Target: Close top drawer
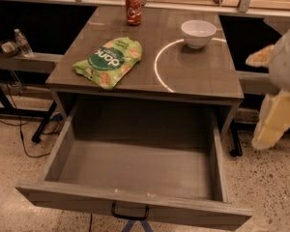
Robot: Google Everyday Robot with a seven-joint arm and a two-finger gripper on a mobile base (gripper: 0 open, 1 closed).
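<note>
The top drawer (pixel 135 170) of the grey wood-grain table (pixel 203 79) is pulled far out toward me and is empty inside. Its flat front panel runs along the bottom of the view, with one small black bar handle (pixel 129 212) at its middle. My gripper (pixel 274 122), a cream and white shape on the arm, hangs at the right edge of the view. It is beside the table's right side, apart from the drawer and above the floor.
On the tabletop lie a green snack bag (pixel 109 62), a white bowl (pixel 198 33) and a red can (pixel 133 8) at the back. A water bottle (pixel 23 43) stands on a ledge at left. Cables trail on the speckled floor (pixel 9 144) at left.
</note>
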